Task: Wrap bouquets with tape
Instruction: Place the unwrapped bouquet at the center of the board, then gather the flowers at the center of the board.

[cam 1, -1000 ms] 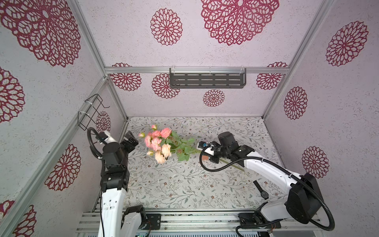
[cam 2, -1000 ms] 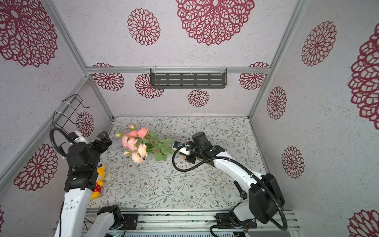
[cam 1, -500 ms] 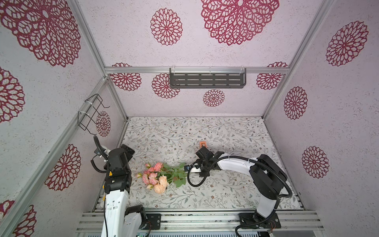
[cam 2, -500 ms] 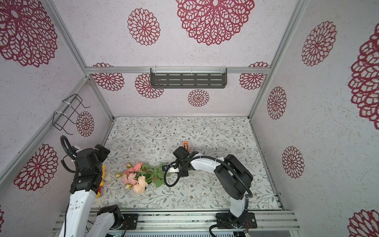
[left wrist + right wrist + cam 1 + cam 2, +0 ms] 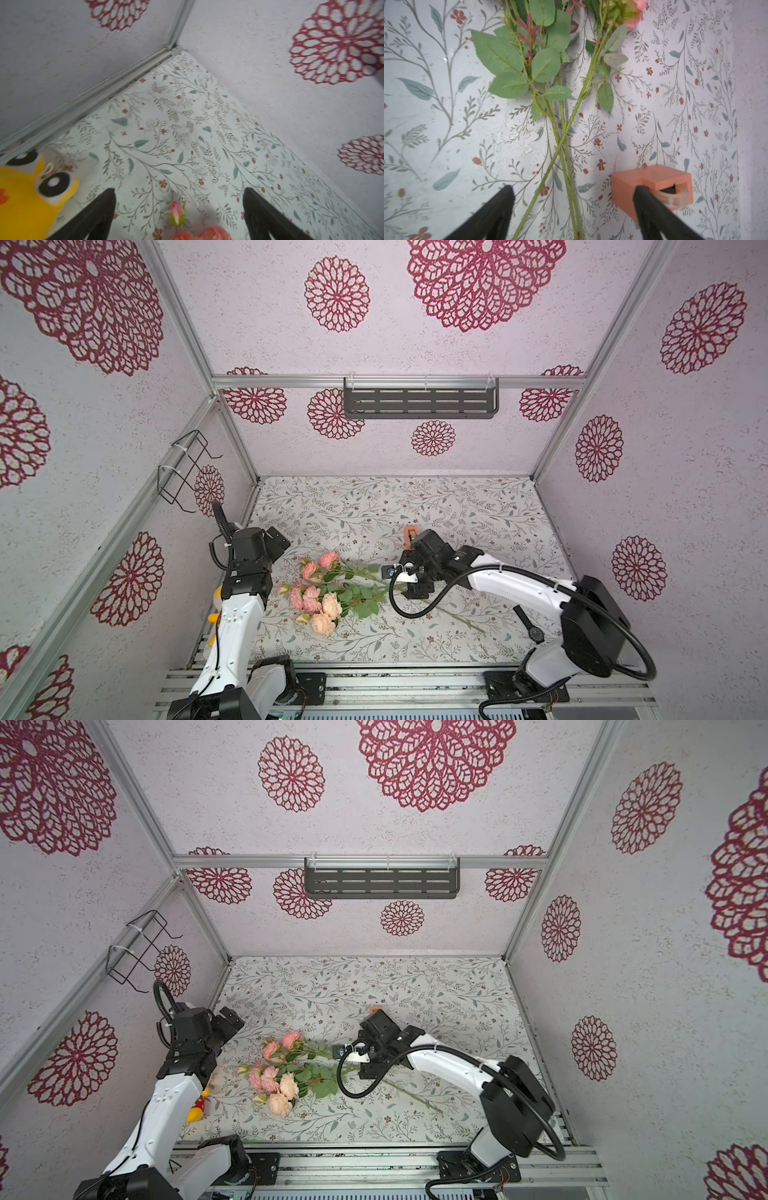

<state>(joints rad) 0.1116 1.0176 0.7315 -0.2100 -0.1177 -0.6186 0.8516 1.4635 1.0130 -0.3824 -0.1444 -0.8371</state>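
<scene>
In both top views the bouquets [image 5: 330,603] lie at the counter's [image 5: 374,502] front left, their stems running under the right arm, with open cloth behind up to the back wall. The tape [image 5: 409,532], in its orange block, stands just behind that wrist. Left wrist view: left jaws wide above the blooms, with a yellow toy [image 5: 31,191] by the wall rail. Right wrist view: right jaws wide, straddling three crossed stems, tape beside one jaw.
</scene>
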